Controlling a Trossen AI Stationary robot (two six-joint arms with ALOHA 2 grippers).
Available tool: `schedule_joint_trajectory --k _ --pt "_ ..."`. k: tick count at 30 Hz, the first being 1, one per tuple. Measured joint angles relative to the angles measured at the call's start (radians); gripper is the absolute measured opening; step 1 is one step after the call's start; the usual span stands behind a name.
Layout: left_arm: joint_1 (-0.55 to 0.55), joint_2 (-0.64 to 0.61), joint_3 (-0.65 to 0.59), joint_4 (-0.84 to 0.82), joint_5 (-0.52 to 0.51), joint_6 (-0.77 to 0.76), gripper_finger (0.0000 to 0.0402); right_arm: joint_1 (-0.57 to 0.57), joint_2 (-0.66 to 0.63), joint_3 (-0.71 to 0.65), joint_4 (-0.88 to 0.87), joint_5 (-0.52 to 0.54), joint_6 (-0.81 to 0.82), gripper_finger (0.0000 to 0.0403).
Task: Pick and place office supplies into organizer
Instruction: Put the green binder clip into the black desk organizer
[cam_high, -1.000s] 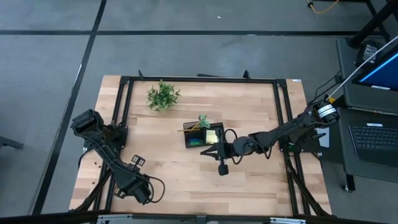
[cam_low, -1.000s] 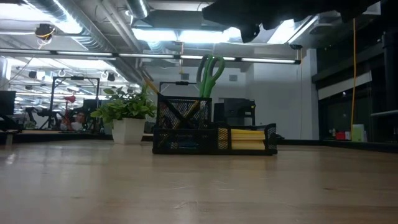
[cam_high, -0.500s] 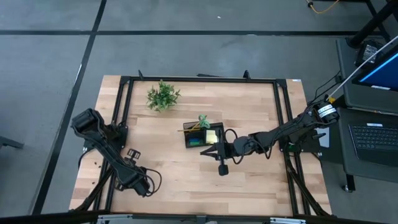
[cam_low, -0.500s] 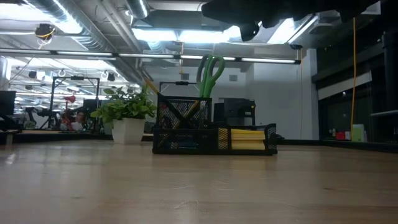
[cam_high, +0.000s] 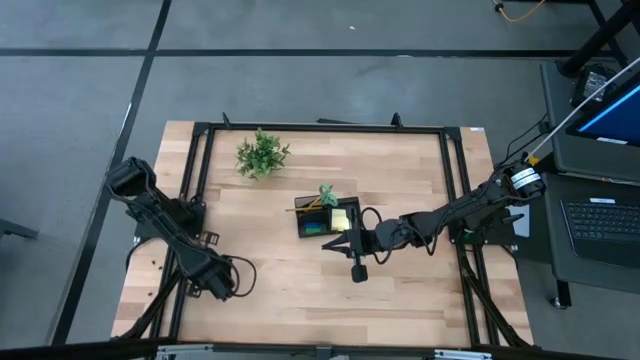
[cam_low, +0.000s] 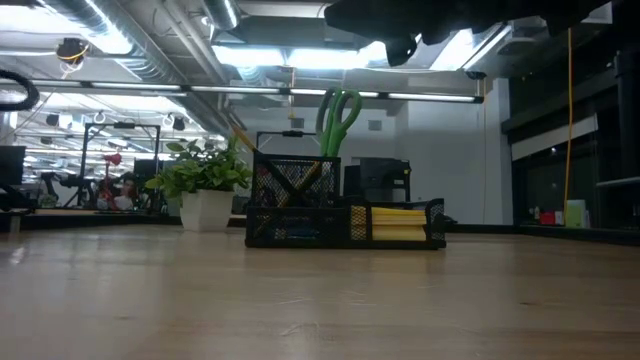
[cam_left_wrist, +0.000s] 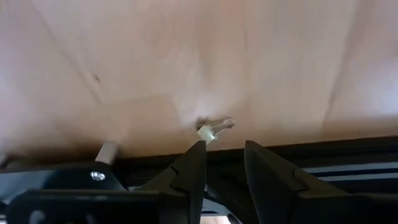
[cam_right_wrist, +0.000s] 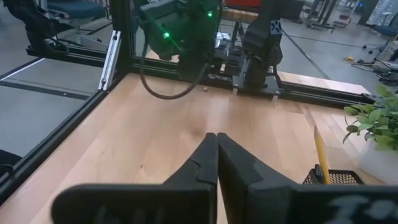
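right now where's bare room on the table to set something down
Free: the wood between the plant and the left claw, and the front strip below the right claw. Crowded: the middle, where the organizer sits beside the right arm.

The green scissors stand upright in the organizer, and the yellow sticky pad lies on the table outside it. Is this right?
Not quite. The scissors do stand upright in the organizer, but the sticky pad is inside it, in the low compartment, as the low view shows; the high view agrees.
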Motion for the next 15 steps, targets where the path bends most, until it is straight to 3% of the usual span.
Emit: schedule_joint_trajectory --k 15 --pt "0.000 -0.007 -0.057 0.056 0.003 -0.023 0.0127 0.000 0.000 0.000 -0.008 0.000 0.000 0.0010"
